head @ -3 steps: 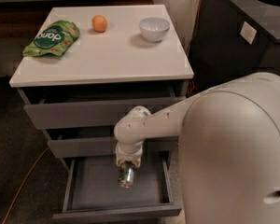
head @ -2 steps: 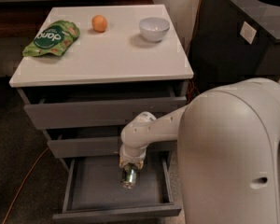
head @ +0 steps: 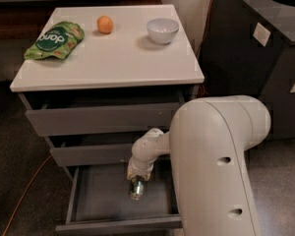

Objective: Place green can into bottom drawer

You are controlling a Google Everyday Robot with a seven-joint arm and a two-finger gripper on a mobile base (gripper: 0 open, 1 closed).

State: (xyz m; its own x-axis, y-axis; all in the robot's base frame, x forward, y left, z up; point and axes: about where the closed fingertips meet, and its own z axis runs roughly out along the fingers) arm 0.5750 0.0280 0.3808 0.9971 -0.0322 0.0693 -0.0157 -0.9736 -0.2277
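Bottom drawer (head: pixel 99 196) pulled open – interior grey and shallow; the two drawers above it stand slightly ajar. Arm (head: pixel 214 166) reaches in from the right. Gripper (head: pixel 136 184) is above the drawer interior, near its middle, closed on the can (head: pixel 135 191); the can's shiny end points down and towards the camera. On the white cabinet top (head: pixel 113 63): green snack bag (head: pixel 54 39) at left, orange (head: pixel 105 24) at rear centre, white bowl (head: pixel 162 30) at rear right – all well apart.

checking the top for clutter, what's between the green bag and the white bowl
An orange, in the camera view. The gripper hangs over the open bottom drawer, with the green can at its tip.
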